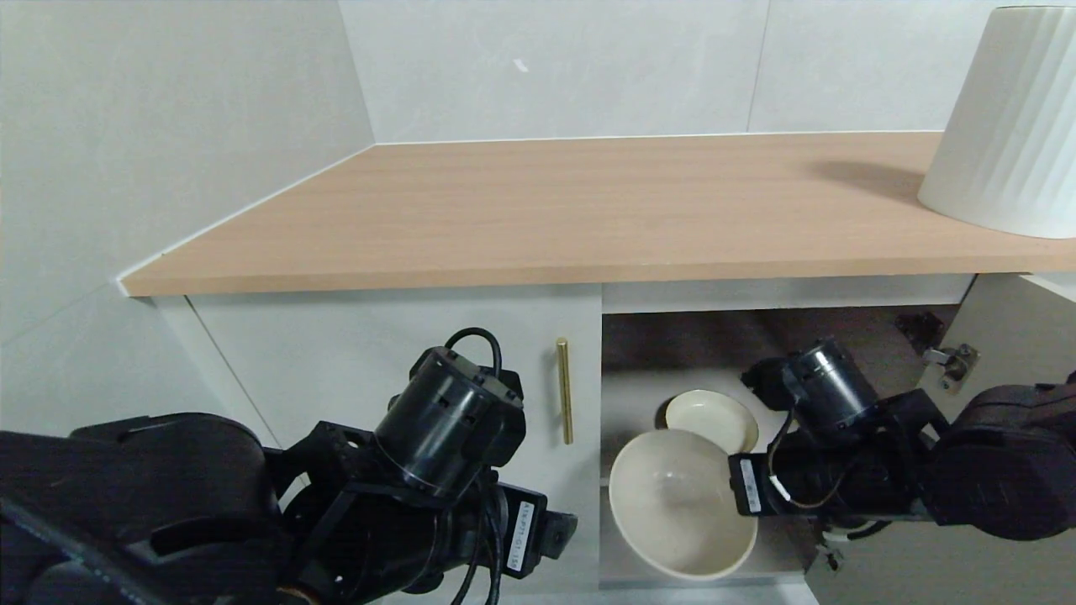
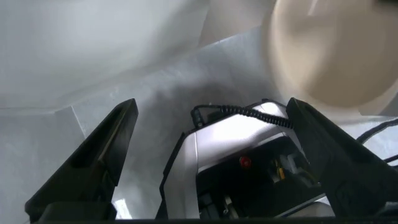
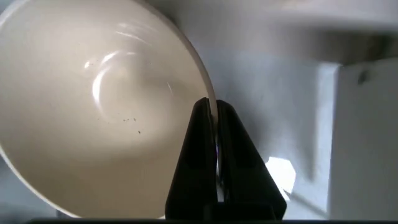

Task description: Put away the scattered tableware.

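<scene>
A large cream bowl (image 1: 677, 504) hangs tilted in front of the open cabinet, its inside facing me. My right gripper (image 1: 730, 470) is shut on its right rim; in the right wrist view the two fingers (image 3: 205, 130) pinch the bowl (image 3: 99, 106) edge. A smaller cream dish (image 1: 713, 418) lies on the cabinet shelf (image 1: 626, 403) just behind the bowl. My left arm (image 1: 445, 437) sits low in front of the closed door. My left gripper (image 2: 211, 106) is open with nothing between its fingers, and the bowl (image 2: 329, 50) shows beyond it.
The closed left cabinet door has a brass handle (image 1: 565, 391). The right door (image 1: 1009, 336) stands swung open beside my right arm. On the wooden countertop (image 1: 588, 210) above, a white ribbed cylinder (image 1: 1009, 126) stands at the far right.
</scene>
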